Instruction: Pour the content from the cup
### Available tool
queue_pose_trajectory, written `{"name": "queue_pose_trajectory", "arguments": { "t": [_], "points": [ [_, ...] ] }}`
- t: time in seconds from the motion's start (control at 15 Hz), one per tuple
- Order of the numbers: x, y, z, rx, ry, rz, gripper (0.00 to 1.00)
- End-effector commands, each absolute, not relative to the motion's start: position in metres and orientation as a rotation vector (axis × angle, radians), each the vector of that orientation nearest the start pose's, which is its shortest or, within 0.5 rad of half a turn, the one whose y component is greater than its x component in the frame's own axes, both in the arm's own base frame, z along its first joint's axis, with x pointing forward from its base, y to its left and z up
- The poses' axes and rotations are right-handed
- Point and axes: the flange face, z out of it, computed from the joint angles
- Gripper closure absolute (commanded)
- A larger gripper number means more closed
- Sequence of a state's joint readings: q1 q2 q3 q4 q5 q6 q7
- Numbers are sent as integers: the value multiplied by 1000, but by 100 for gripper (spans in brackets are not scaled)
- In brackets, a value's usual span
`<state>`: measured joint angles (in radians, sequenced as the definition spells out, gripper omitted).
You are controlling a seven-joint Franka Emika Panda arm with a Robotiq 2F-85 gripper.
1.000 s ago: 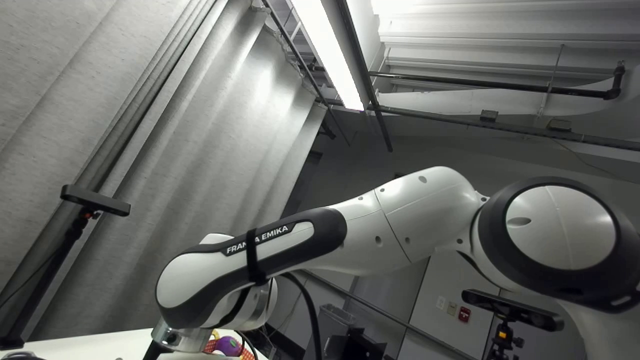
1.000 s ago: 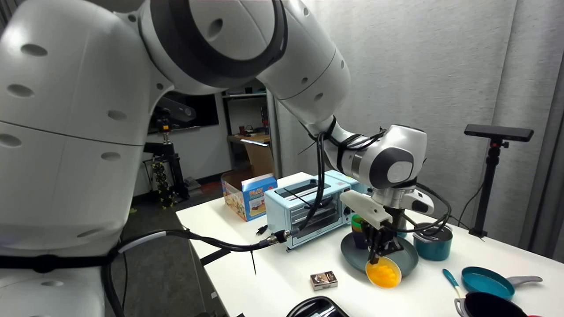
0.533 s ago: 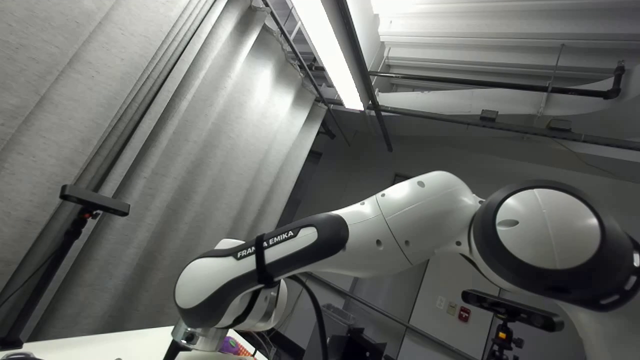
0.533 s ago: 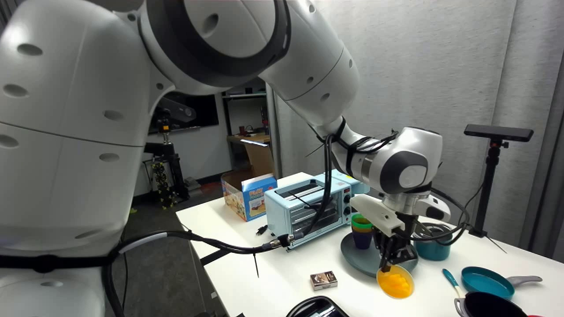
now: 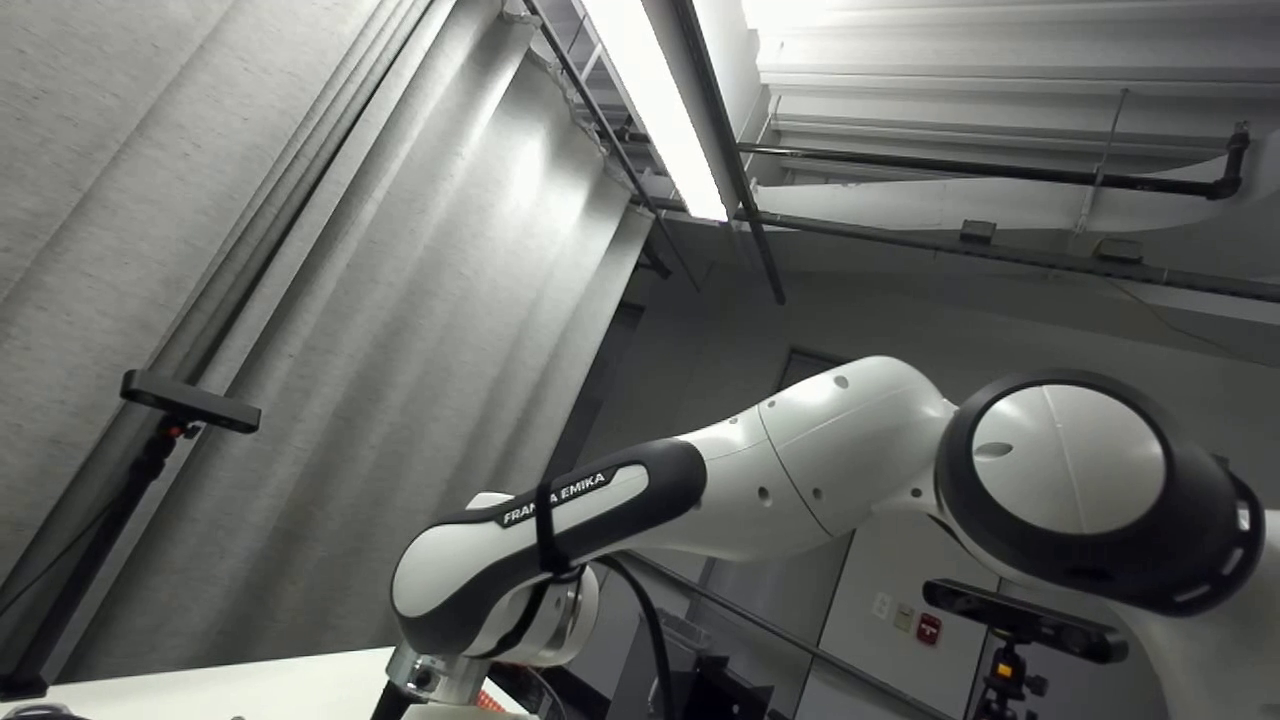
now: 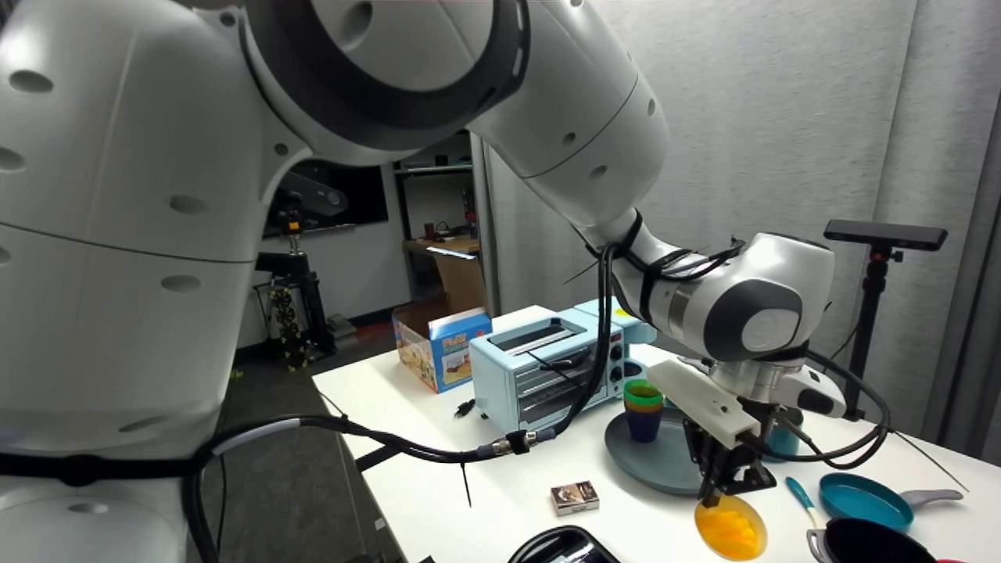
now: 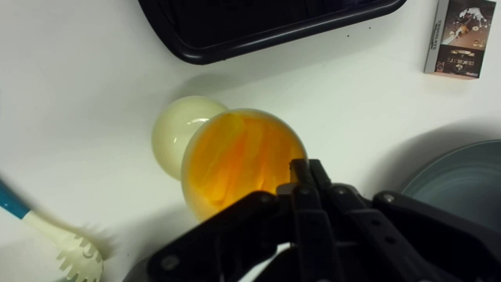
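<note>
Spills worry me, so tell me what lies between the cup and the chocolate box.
In the wrist view, only bare table shows between the cup and the chocolate box.

lab, robot arm (image 5: 800, 465), camera (image 5: 1025, 622), curtain (image 5: 430, 330) (grey)

In an exterior view, the arm (image 5: 800, 460) is faced from low down, the camera tilted and aimed up toward the ceiling light (image 5: 665, 110); only a strip of the table (image 5: 230, 685) is caught. In an exterior view, the toaster oven (image 6: 539, 379) is looked down upon from close beside the arm. Arm and table are shared by both exterior views. In the wrist view, the table is faced from above, nearby, past the end effector (image 7: 310, 167); the plate (image 7: 465, 184) is shared with an exterior view.
</note>
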<state>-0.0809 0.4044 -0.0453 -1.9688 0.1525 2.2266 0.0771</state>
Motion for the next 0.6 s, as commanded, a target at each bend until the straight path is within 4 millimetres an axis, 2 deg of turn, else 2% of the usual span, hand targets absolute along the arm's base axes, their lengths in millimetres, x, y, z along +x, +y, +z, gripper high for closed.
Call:
{"name": "queue_pose_trajectory", "arguments": {
  "t": [0.0, 0.13, 0.53],
  "points": [
    [594, -69, 254, -3000, 456, 218, 97],
    [594, -70, 254, -3000, 456, 218, 99],
    [595, -65, 231, -2977, 429, 251, 99]
  ]
}}
